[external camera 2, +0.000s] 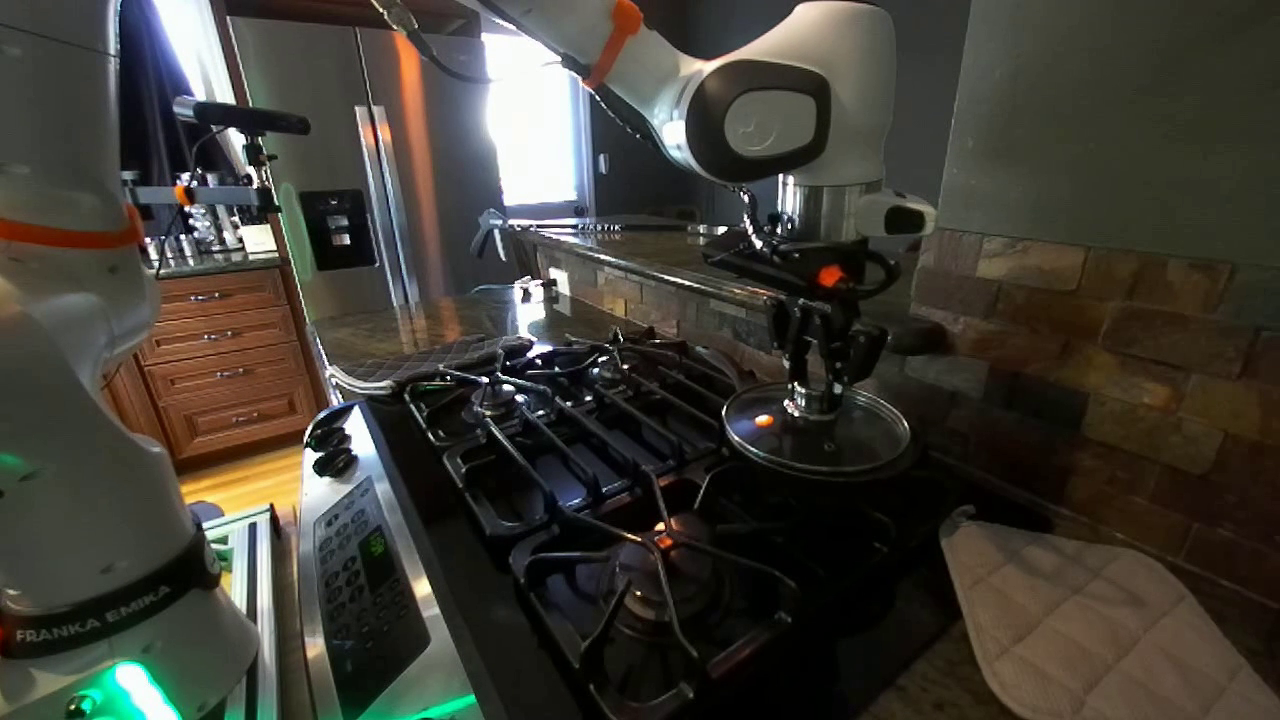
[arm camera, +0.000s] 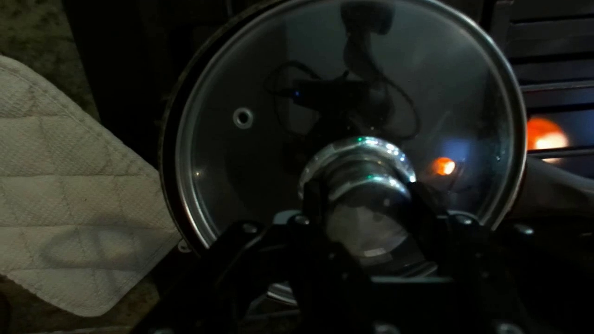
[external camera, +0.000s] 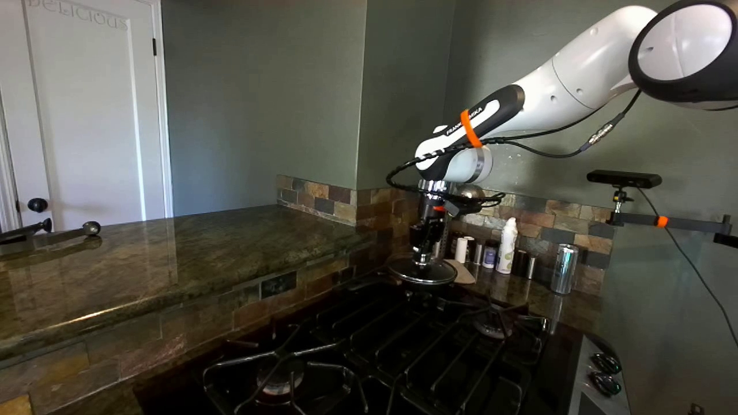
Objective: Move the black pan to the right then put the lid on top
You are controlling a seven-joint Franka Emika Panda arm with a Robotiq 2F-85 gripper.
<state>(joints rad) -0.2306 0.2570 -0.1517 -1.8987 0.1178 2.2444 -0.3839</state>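
- The gripper (external camera 2: 815, 385) points straight down and is closed in on the knob (arm camera: 366, 227) of the lid (external camera 2: 820, 442), its fingers (arm camera: 315, 197) set against either side, with just the knob's width between them
- The lid lies about level in both exterior views, see-through glass with a shiny metal rim and a small vent hole (arm camera: 242, 118) off to one side of the knob
- The black pan (arm camera: 168, 144) is directly beneath the lid and mostly hidden by it; in the wrist view its dark edge shows as a band past the lid's left side
- Whether the lid's rim touches the pan all round or stands slightly above it, I cannot tell
- A greyish handle (arm camera: 557, 183) juts out from under the lid at the right of the wrist view
- Pan and lid are at one end of the stove (external camera 2: 455, 590), near the tiled wall (external camera 2: 1190, 410)
- A quilted mitt (external camera 2: 1090, 610) lies flat just beside the pan
- In an exterior view, a white bottle (external camera: 507, 246) and a silver canister (external camera: 564, 268) stand upright by the tiles
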